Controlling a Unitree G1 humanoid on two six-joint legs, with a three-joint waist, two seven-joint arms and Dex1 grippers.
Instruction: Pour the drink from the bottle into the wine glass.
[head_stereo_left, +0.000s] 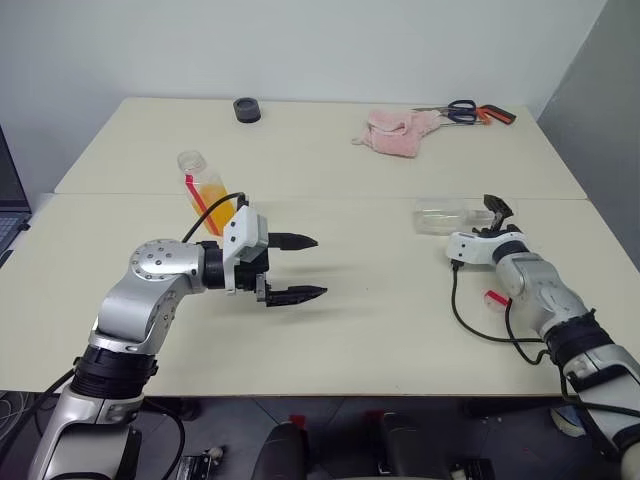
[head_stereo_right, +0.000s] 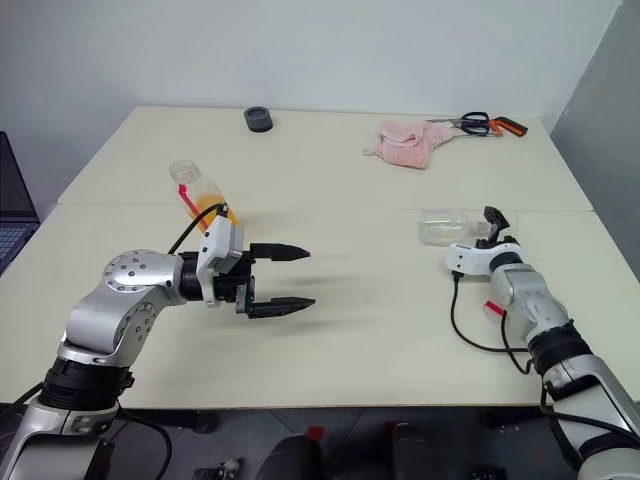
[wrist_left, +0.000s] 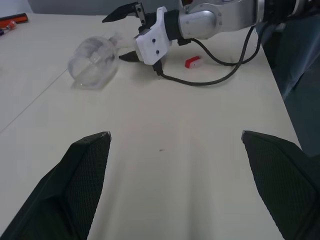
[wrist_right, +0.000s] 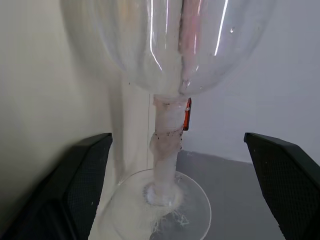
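- Left eye view: the left gripper (head_stereo_left: 297, 267) is hovering left of frame centre, fingers spread wide and gripping nothing.
- The bottle (head_stereo_left: 205, 194) is standing tilted just behind that arm, upper left of centre, with the drink (head_stereo_left: 214, 205) filling its lower part; no contact between gripper and bottle is visible.
- The right gripper (head_stereo_left: 497, 214) is sitting at centre right, jaws released, right beside the wine glass (head_stereo_left: 446, 214), which is lying on its side on the table (head_stereo_left: 380, 320). Whether the fingers are touching the glass I cannot tell from here.
- A small red cap (head_stereo_left: 495, 297) is lying on the table beside the right forearm.
- Far edge of the table: a dark round object (head_stereo_left: 247, 110) at upper left, a pink cloth (head_stereo_left: 398, 133) and scissors (head_stereo_left: 478, 112) at upper right. A pale wall is running behind the cream table.
- Right eye view: same layout; a seam is running across the table (head_stereo_right: 330, 206) between two joined tops.
- Left wrist view: both black fingertips (wrist_left: 85, 165) are standing far apart over bare tabletop; the glass is lying at upper left next to the other arm's gripper.
- Right wrist view: the glass stem (wrist_right: 167, 150) is showing between the wide-apart fingers (wrist_right: 87, 170), bowl at top of frame, foot at bottom; neither finger is pressing on it.
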